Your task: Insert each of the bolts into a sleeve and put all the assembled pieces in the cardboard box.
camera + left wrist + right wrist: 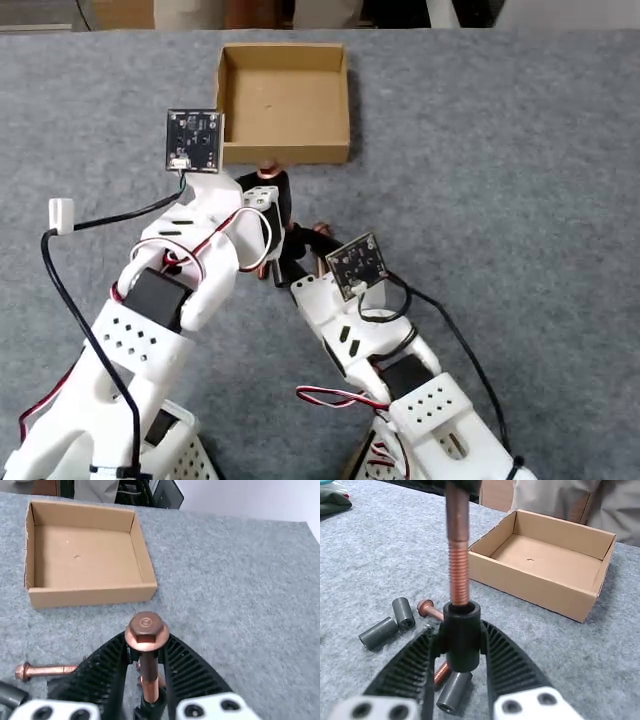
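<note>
My left gripper is shut on a copper bolt, gripped just under its hex head. The bolt's threaded end enters the top of a black sleeve, and my right gripper is shut on that sleeve. In the high view both grippers meet just in front of the cardboard box, which has nothing in it. Two loose bolts lie on the cloth beside them.
Three loose black sleeves and two loose bolts lie on the grey cloth near my right gripper. The box's front wall stands a short way beyond the joined parts.
</note>
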Tool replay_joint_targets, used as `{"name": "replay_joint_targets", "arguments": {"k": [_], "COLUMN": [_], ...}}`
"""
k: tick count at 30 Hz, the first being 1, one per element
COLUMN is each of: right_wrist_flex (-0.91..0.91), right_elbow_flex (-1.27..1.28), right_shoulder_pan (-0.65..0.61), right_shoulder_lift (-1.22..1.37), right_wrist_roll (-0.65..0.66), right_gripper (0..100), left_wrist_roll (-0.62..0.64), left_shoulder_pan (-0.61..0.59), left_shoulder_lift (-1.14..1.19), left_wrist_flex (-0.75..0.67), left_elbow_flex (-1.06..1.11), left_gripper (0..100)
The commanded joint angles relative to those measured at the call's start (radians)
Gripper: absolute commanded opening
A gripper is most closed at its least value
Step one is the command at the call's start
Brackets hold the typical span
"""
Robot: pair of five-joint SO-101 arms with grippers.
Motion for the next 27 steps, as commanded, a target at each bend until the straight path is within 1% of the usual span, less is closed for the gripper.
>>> {"name": "replay_joint_targets", "arguments": {"k": [1, 14, 19, 27], "right_wrist_flex": [-0.029, -0.029, -0.029, -0.029], "right_elbow_flex": [-0.047, -0.047, -0.045, -0.045], "right_shoulder_pan": [-0.008, -0.008, -0.008, -0.008], "right_shoulder_lift": [0.002, 0.002, 0.002, 0.002], "right_wrist_roll": [0.002, 0.002, 0.002, 0.002], "right_gripper": [0.1, 0.1, 0.1, 0.1], "left_wrist_roll": [0.003, 0.003, 0.002, 0.000], "left_shoulder_pan": [0.032, 0.023, 0.023, 0.008], "left_shoulder_lift": [-0.001, 0.007, 0.001, -0.002], "left_wrist_flex": [0.020, 0.015, -0.074, -0.074], "left_elbow_flex": [-0.077, -0.063, 0.006, 0.014], "left_gripper": [2, 2, 2, 2]}}
